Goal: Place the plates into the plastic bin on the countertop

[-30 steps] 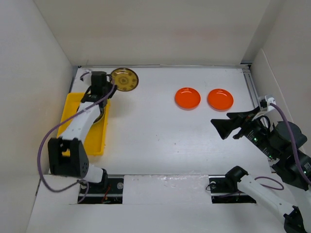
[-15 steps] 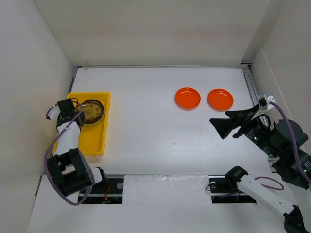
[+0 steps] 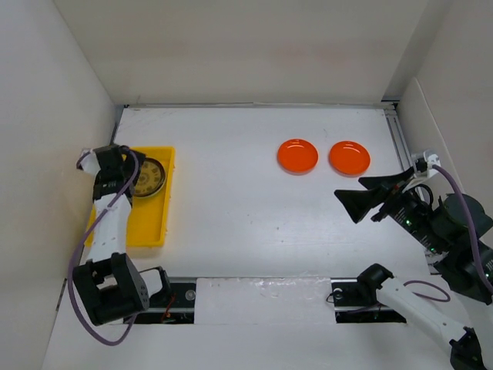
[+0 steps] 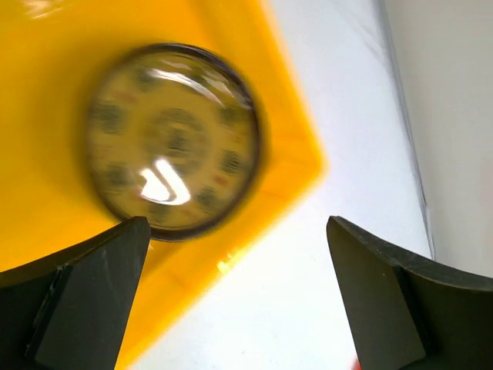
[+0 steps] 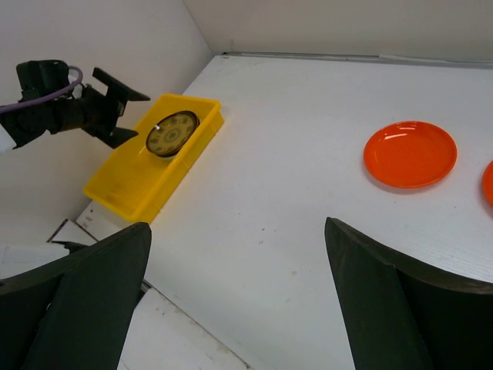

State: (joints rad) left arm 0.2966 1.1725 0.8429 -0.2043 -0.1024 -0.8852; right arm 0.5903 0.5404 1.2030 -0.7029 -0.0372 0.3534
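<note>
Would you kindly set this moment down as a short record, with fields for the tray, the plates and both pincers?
tray: yellow tray, left side of the table
in tray: two stacked plates, the brown-gold one on top, at the far end
outside tray: orange plate and second orange plate, side by side, far right
left pincer: open, pointing at the brown-gold plate, not gripping it
right pincer: open, empty, above the table
</note>
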